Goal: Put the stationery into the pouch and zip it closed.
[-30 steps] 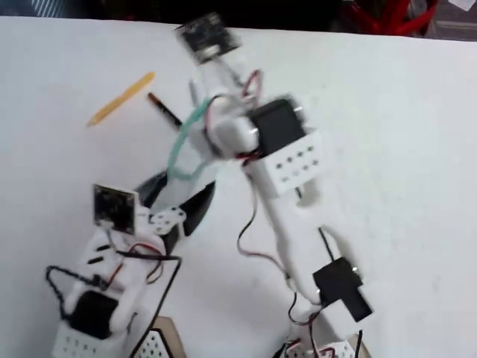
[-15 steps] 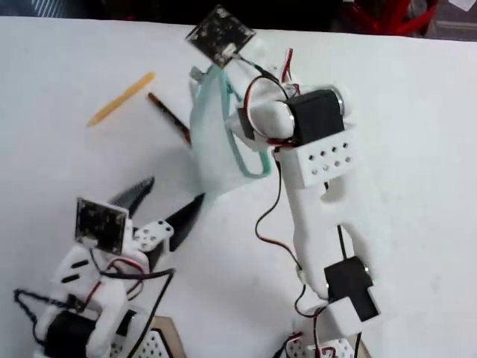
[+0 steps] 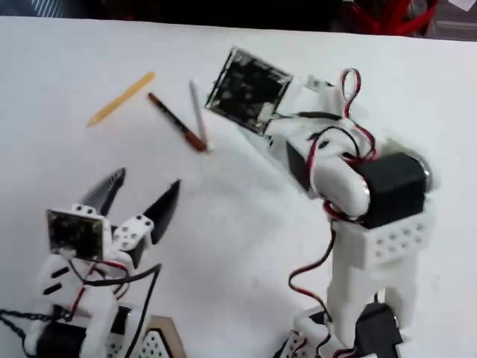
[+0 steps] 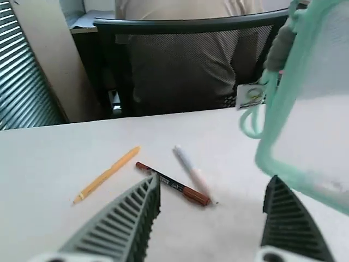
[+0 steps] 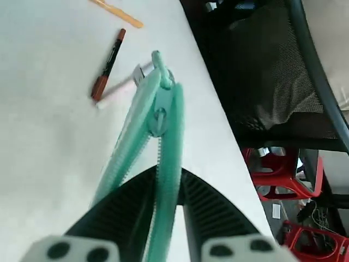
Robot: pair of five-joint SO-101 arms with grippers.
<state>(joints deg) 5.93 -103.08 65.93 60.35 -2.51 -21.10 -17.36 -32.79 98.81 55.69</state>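
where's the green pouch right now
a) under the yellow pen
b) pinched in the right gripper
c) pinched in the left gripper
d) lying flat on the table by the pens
b: in the right wrist view the right gripper is shut on the zipper edge of the pouch, holding it above the table, while the left gripper stands open with nothing between its fingers.

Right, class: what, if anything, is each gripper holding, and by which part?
The right gripper holds the pouch by its zipper edge; the left gripper is open and empty.
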